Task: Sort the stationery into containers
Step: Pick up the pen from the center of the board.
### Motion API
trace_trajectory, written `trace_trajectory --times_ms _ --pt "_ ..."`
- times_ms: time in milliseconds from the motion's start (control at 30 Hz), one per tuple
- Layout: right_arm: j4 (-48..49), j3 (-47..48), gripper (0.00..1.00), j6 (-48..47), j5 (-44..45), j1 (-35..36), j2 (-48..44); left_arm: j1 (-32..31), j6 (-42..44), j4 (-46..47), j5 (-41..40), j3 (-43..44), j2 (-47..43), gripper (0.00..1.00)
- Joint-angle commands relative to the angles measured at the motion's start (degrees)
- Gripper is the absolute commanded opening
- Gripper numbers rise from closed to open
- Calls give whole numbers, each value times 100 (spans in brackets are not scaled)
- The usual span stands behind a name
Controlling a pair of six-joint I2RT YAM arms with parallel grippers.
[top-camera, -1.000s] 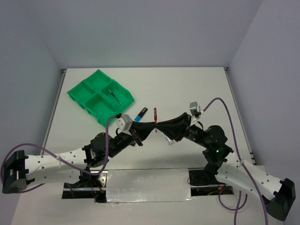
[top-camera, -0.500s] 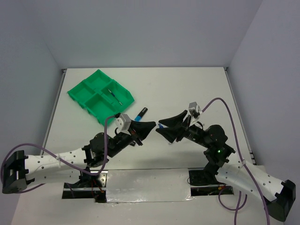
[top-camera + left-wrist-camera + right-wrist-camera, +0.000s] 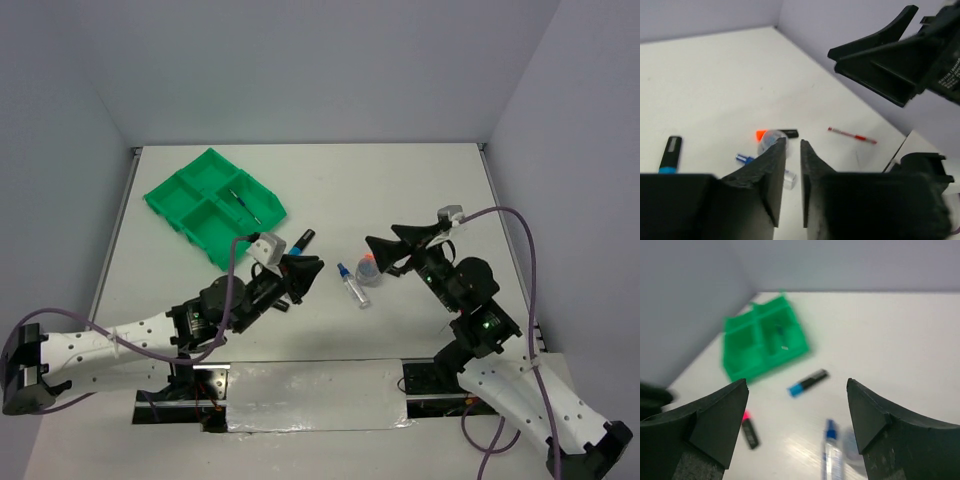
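Bright green four-compartment plastic tray (image 3: pixel 178 228) sits far left on the white table (image 3: pixel 400 190), with a thin pen (image 3: pixel 243 203) in its right compartment. Left arm stretches high toward centre. Left end effector (image 3: pixel 793 142) is barely ajar, nothing in it. Black blue-ended highlighter (image 3: pixel 303 241) lies just beyond it. Blue-capped clear tube (image 3: pixel 352 284) lies between the arms. Right arm hovers above the table, right end effector (image 3: pixel 797 382) wide open and empty. Thin red pen (image 3: pixel 852 135) shows only in the left wrist view. Clear tape roll (image 3: pixel 769 140) is blurry.

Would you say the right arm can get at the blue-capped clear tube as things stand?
Probably yes: the right gripper is open, and the tube lies uncovered just ahead of it, though the tape roll sits close beside it.
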Motion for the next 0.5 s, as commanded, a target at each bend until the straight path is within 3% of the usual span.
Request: trace_trajectory --times_ms 0,33,100,133,167,300,467 --pt "-1085 188 87 343 748 -732 242 -7 -527 -1428 -543 743 247 34" --pt "-1227 206 89 510 792 -943 321 -7 -677 -1701 -675 840 291 39" --pt "-1578 241 93 634 583 -1654 732 -7 -1151 -2524 -948 1113 362 59" --pt "-1702 293 94 808 486 -1909 900 -7 -1283 -2808 -1132 1183 371 75" --pt "-1790 303 96 915 415 -2120 1067 -7 -1502 -3020 -1195 1289 362 81" --pt "-2702 443 100 1898 1573 -2816 1648 11 -1864 -4012 -1345 1500 231 91" --pt "-2723 233 100 2489 2249 -2799 1500 11 -2206 -4664 -1415 1649 -77 96"
